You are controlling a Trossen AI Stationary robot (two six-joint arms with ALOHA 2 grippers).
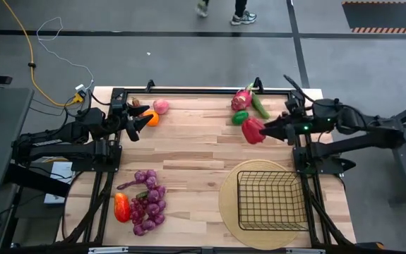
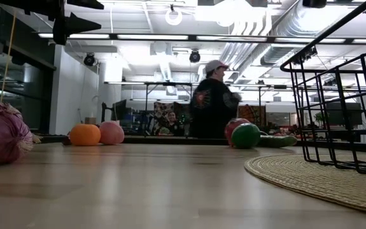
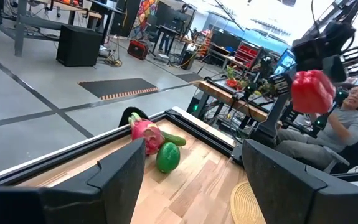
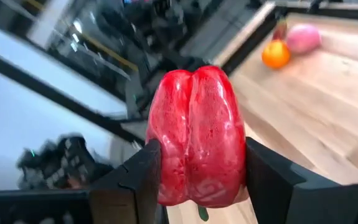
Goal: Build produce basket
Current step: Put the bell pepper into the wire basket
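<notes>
My right gripper is shut on a red pepper, held in the air over the table's far right part; the left wrist view shows the red pepper well above the tabletop. My left gripper hovers open and empty at the far left, beside an orange and a pink fruit that rest on the table. A dragon fruit, a cucumber and a green pepper lie at the far right. The black wire basket stands on a round woven mat at the near right. My right gripper pinches the red pepper between its two fingers, one on each of its opposite sides. The fingers come nearly level from the table's right side. The pepper is lifted clear of the table, its lobes bulging out beyond the fingers.
A string of purple onions and a red-orange pepper lie at the near left. Bare wood runs across the table's middle. A person stands beyond the far edge, and another person sits off the right side.
</notes>
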